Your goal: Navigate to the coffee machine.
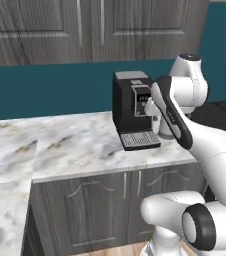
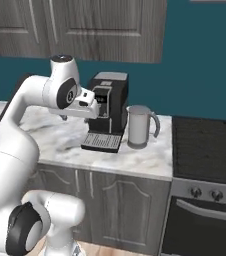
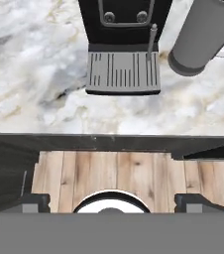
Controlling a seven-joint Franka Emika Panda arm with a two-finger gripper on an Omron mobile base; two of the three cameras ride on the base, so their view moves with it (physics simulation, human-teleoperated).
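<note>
Left base view: coffee machine (image 1: 132, 107) on your counter (image 1: 75, 145), dead ahead, arm partly across it.
Right base view: kettle (image 2: 140, 126) just beside it.
Hand view: machine straight ahead; gripper (image 3: 111, 202) fingers apart, holding nothing.

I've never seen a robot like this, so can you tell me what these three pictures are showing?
It is a white robot arm in a pretend, computer-drawn kitchen. Two pictures come from cameras riding on its base, behind the arm on either side. The third looks down from a camera on its hand, with the gripper's dark tips at the bottom; it holds nothing. On the marble counter stands a black coffee machine with a grey drip tray. Beside it sits a silver kettle, and next to the counter is a stove. The robot is parked right in front of the coffee machine.
</note>
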